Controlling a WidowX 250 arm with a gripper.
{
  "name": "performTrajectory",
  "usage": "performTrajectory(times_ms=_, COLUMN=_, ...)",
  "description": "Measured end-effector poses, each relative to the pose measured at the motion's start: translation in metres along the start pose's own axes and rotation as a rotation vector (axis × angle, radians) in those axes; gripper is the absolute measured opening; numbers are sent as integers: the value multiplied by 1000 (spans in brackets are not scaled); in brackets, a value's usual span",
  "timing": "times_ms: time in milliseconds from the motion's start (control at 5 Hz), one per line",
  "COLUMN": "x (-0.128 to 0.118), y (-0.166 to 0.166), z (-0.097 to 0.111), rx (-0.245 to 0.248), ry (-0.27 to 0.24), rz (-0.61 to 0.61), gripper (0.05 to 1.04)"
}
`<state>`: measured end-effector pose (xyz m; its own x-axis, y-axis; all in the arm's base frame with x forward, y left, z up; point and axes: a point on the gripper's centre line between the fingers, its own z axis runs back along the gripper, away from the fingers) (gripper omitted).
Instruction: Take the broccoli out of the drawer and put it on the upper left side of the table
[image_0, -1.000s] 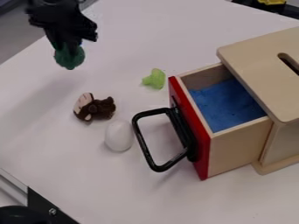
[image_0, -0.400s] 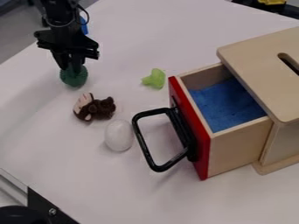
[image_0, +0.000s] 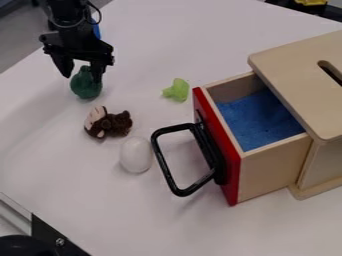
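Note:
The black gripper (image_0: 83, 74) hangs at the upper left of the camera view with its fingers spread open. Between and just below them, the dark green broccoli (image_0: 86, 86) rests on the upper left part of the table (image_0: 160, 40). At the right stands the wooden box with its red-fronted drawer (image_0: 215, 145) pulled out; a blue surface lies inside the drawer.
A brown plush toy (image_0: 109, 123) lies below the broccoli, and a white egg (image_0: 136, 155) sits beside the drawer's black handle (image_0: 167, 173). Between gripper and box is a light green piece (image_0: 177, 90). The table's left edge runs behind the arm.
The gripper came down and slightly right with the broccoli, and its fingers then opened around it. The drawer and the other objects kept their places.

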<state>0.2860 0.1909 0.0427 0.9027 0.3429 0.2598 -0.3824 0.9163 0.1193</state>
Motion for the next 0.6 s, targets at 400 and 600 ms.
performTrajectory(times_ms=400, x=9, y=14, z=48, rx=66, ry=-75, rz=17, gripper=999)
performTrajectory(times_ms=600, x=17, y=22, z=91, rx=112, ry=-179, rz=20, gripper=999)
